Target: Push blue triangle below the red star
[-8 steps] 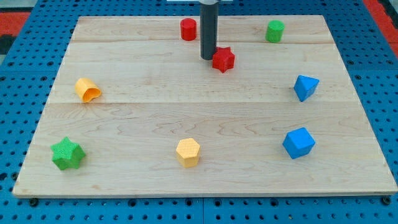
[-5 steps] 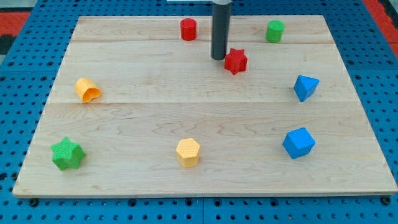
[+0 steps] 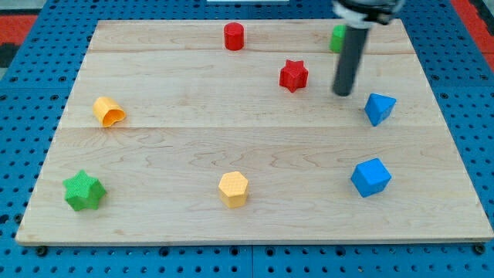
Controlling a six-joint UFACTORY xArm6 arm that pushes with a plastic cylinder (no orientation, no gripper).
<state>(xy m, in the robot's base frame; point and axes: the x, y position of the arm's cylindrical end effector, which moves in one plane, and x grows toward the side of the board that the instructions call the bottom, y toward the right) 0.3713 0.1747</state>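
My tip (image 3: 343,93) stands between the red star (image 3: 293,75) and the blue triangle (image 3: 379,108), touching neither. The blue triangle lies to the star's right, slightly lower. No gripper is fitted, only a rod.

1. The dark rod descends near-vertically from the view's top right, its upper mount cropped by the frame edge.
2. My tip (image 3: 343,93) rests at board height, touching nothing.
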